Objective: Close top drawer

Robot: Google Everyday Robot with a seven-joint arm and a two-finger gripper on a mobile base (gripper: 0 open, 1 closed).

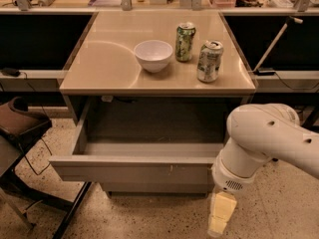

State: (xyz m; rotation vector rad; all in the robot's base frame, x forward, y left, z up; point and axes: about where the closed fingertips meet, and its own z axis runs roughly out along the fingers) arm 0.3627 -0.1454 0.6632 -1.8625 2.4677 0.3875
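The top drawer (134, 171) is a wide, shallow grey drawer, pulled far out under the beige counter (99, 68). Its flat front panel has small pale scratch marks near the centre. The inside looks empty. My white arm (264, 143) comes in from the right. My gripper (220, 217) hangs below the wrist, pale yellow, in front of the drawer front's right end and slightly lower than it. It points down toward the floor.
On the counter stand a white bowl (153, 55) and two green cans (185, 42) (209, 60). A dark chair (20, 128) stands at the left, its legs reaching under the drawer's left corner. The floor is speckled.
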